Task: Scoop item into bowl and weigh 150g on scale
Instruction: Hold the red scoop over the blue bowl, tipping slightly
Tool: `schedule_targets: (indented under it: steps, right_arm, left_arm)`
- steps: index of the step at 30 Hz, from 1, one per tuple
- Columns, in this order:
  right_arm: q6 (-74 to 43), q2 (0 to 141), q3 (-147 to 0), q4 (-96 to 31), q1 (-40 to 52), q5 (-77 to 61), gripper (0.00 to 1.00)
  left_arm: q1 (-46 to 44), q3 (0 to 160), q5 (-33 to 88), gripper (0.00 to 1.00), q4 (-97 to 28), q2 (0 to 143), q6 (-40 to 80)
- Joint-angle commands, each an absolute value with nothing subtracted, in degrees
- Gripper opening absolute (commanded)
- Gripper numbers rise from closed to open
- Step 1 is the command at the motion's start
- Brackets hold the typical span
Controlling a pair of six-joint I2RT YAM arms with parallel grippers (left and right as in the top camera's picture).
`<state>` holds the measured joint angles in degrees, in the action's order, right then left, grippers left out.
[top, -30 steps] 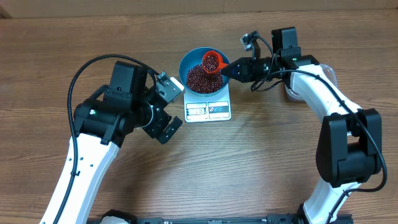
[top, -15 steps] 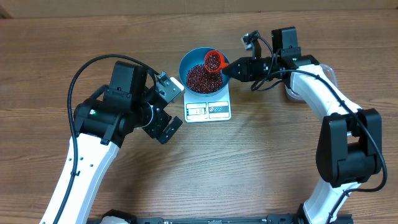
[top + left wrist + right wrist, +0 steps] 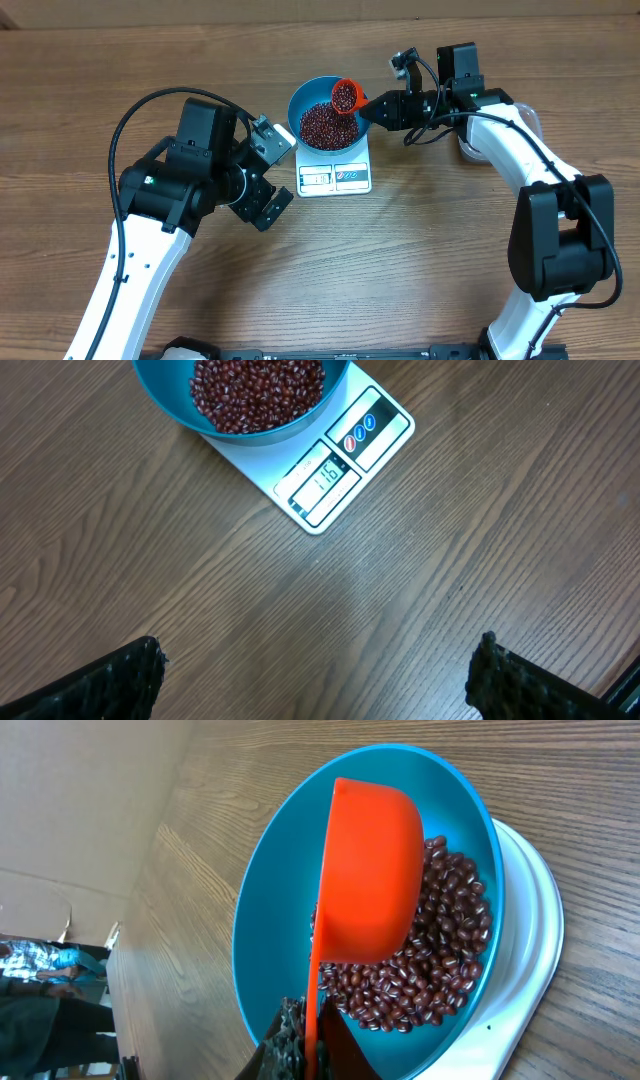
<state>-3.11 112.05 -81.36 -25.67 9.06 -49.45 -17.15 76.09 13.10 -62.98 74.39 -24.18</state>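
The scale [image 3: 335,172] sat toward the far edge of the table [image 3: 450,280], about midway along it, with the blue bowl [image 3: 298,100] standing on its platform. The beans [image 3: 322,127] lay heaped inside the bowl, covering its bottom.

From overhead, the right gripper [image 3: 368,108] was pressed together on the handle of an orange scoop [image 3: 343,96]. The scoop hung over the right side of the bowl, and its cup showed beans inside. The right wrist camera saw none of that load. It caught only the scoop's smooth orange back [image 3: 370,870], tipped over the beans [image 3: 445,955], with the handle running down into the pinching fingers [image 3: 290,1045].

The left gripper [image 3: 282,172] hovered just left of the scale, holding nothing. Its own camera showed the two fingers [image 3: 120,680] spread wide at the bottom corners, above bare wood. That same camera gave the only clear look at the scale's display [image 3: 322,480], which seemed to read 116, though the digits were small. Overhead, the display was only a pale strip on the scale's near edge.
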Motion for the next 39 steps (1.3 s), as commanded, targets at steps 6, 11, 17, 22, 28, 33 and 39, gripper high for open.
schedule_targets:
  steps: [6, 11, 17, 22, 28, 33, 39]
  right_arm:
    - [-2.5, 112.2, -81.5, -25.0, 9.3, -49.5, 0.04]
    - [-2.5, 112.2, -81.5, -24.9, 9.3, -49.5, 0.04]
    - [0.1, 112.2, -81.5, -25.0, 9.4, -49.6, 0.04]
    - [3.2, 111.0, -81.5, -26.1, 9.4, -49.5, 0.04]
    - [6.7, 108.1, -81.5, -28.4, 10.5, -44.1, 0.04]
    - [7.8, 107.7, -81.5, -28.8, 14.5, -35.5, 0.04]
    - [8.1, 107.7, -81.5, -27.9, 17.9, -26.8, 0.04]
  left_arm:
    - [-16.9, 76.0, 13.5, 1.0, -63.0, 74.6, -24.9]
    - [-16.9, 76.0, 13.5, 1.0, -63.0, 74.6, -24.9]
    - [-16.9, 76.0, 13.5, 1.0, -63.0, 74.6, -24.9]
    - [-16.9, 76.0, 13.5, 1.0, -63.0, 74.6, -24.9]
    - [-16.9, 76.0, 13.5, 1.0, -63.0, 74.6, -24.9]
    - [-16.9, 76.0, 13.5, 1.0, -63.0, 74.6, -24.9]
    - [-16.9, 76.0, 13.5, 0.99, -63.0, 74.6, -24.9]
